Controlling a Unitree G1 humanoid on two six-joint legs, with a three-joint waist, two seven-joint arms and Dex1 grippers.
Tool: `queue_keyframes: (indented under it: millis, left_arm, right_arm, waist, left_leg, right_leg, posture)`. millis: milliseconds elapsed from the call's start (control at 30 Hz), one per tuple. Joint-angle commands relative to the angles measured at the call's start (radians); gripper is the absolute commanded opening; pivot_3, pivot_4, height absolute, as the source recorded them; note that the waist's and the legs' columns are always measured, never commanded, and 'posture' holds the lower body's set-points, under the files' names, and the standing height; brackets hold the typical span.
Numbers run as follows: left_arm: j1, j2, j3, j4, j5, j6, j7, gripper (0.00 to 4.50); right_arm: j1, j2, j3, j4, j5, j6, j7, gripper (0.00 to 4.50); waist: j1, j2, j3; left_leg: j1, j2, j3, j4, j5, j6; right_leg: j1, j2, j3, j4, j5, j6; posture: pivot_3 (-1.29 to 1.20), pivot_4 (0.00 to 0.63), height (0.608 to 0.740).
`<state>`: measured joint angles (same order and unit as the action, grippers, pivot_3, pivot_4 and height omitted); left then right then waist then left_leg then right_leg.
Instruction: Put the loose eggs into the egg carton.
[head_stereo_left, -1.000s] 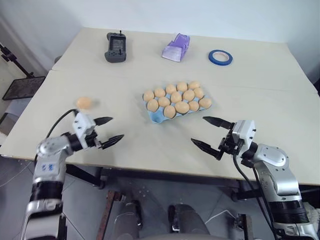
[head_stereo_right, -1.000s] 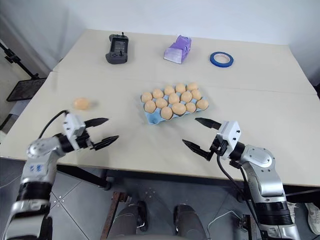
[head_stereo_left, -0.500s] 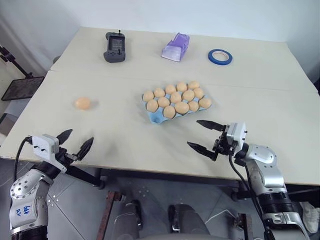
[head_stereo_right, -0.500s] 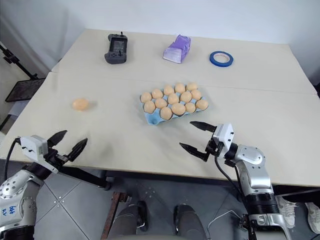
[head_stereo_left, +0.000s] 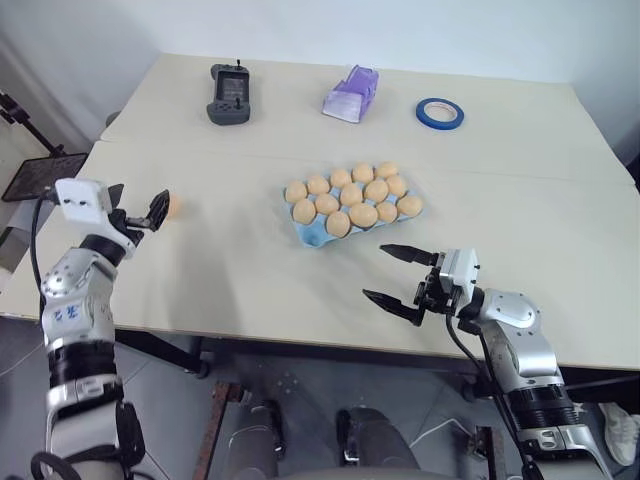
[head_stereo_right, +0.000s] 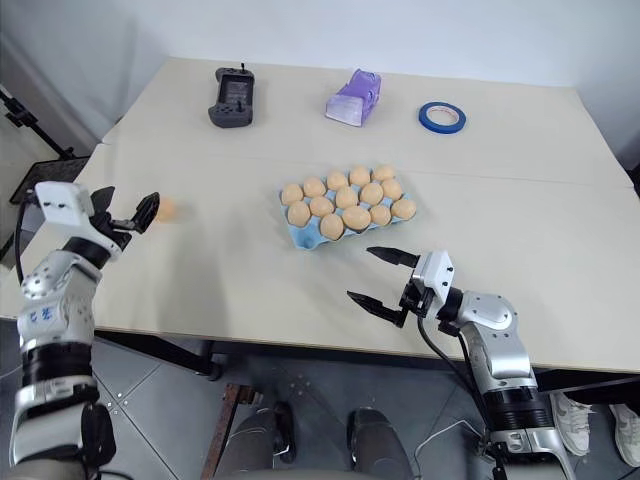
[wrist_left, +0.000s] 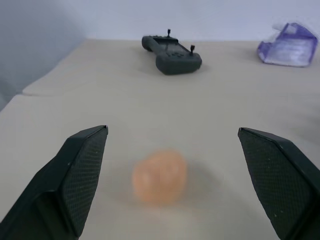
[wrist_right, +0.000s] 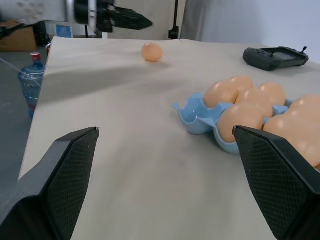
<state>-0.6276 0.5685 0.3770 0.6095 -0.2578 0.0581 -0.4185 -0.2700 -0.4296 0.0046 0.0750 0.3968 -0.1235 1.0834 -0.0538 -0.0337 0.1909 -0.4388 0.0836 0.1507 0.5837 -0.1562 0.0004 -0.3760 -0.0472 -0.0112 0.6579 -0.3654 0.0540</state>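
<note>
The table (head_stereo_left: 250, 270) carries the egg carton (head_stereo_left: 312, 232) near its middle, its cups almost full, with one blue cup bare at the near-left corner. One loose egg (wrist_left: 160, 176) lies well apart from it, toward the table's left edge, on bare tabletop. The left gripper (wrist_left: 172, 187) sits higher than that egg, fingers spread wide just short of it and not touching it. The right gripper (head_stereo_left: 400, 274) hangs near the carton's front, fingers likewise spread, holding nothing.

Risks, in judgement:
- A finger nudging the egg before both pads meet it would roll it, and the table's edge is near.
- Closing off-centre on the smooth oval could squirt it out; closing hard could crack it.
- The sole free cup sits among filled ones, so a careless placement could knock neighbouring eggs.
</note>
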Motion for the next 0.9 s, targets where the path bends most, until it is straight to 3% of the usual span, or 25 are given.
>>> queue_keyframes:
  millis: [33, 300, 400, 567, 633, 800, 900]
  left_arm:
    - [-0.12, 0.036, -0.03, 0.241, 0.055, -0.089, -0.004, 4.44]
    - [-0.229, 0.058, -0.082, 0.493, 0.102, -0.173, -0.057, 4.44]
    - [-0.247, 0.07, -0.089, 0.534, 0.121, -0.191, -0.033, 3.87]
    - [-0.262, 0.07, -0.093, 0.563, 0.124, -0.19, -0.071, 2.22]
    - [-0.262, 0.064, -0.096, 0.554, 0.121, -0.202, -0.101, 1.78]
    - [-0.276, 0.026, -0.122, 0.451, 0.097, -0.204, -0.228, 1.78]
    - [-0.272, -0.04, -0.173, 0.261, 0.044, -0.134, -0.395, 1.78]
  right_arm:
    - [-0.008, -0.003, -0.005, -0.064, 0.007, 0.021, -0.03, 4.5]
    - [0.01, -0.003, -0.011, -0.106, 0.006, 0.041, -0.075, 4.5]
    - [0.019, -0.006, -0.013, -0.115, 0.007, 0.044, -0.083, 4.5]
    - [0.031, -0.012, -0.019, -0.123, 0.01, 0.044, -0.092, 4.5]
    - [0.031, -0.013, -0.021, -0.123, 0.01, 0.042, -0.094, 4.5]
    - [0.038, -0.018, -0.03, -0.121, 0.012, 0.035, -0.091, 4.5]
    - [0.04, -0.019, -0.031, -0.121, 0.01, 0.034, -0.094, 4.5]
  waist:
    - [0.0, 0.0, 0.0]
    - [0.001, 0.0, 0.0]
    - [0.001, -0.001, 0.0]
    - [0.001, -0.001, 0.0]
    - [0.0, -0.001, 0.0]
    - [0.003, -0.001, 0.0]
    - [0.015, -0.001, 0.0]
  left_leg:
    - [0.0, 0.0, 0.0, 0.0, 0.0, 0.0]
    - [0.0, 0.001, 0.001, 0.0, 0.001, 0.0]
    - [-0.001, 0.001, 0.001, 0.001, 0.0, -0.001]
    - [-0.001, 0.001, 0.001, 0.001, 0.0, -0.001]
    - [-0.001, 0.001, 0.001, 0.001, 0.0, -0.001]
    - [-0.001, 0.001, 0.001, 0.001, 0.0, -0.001]
    - [-0.001, 0.001, 0.001, 0.002, 0.0, -0.001]
  right_leg:
    - [0.0, 0.001, 0.0, 0.0, 0.0, 0.0]
    - [-0.002, 0.002, 0.001, 0.001, 0.0, 0.0]
    - [-0.001, 0.002, 0.0, 0.001, 0.0, 0.0]
    - [-0.001, 0.001, 0.0, 0.001, 0.0, 0.0]
    - [-0.001, 0.001, 0.0, 0.001, 0.0, 0.0]
    - [-0.001, 0.001, 0.0, 0.001, 0.0, 0.0]
    - [-0.001, 0.001, 0.0, 0.001, 0.0, 0.0]
  posture:
    - [0.0, 0.15, 0.74]
    - [0.0, 0.15, 0.74]
    - [0.0, 0.15, 0.74]
    - [0.0, 0.15, 0.74]
    - [0.0, 0.15, 0.74]
    - [0.0, 0.15, 0.74]
    - [0.0, 0.15, 0.74]
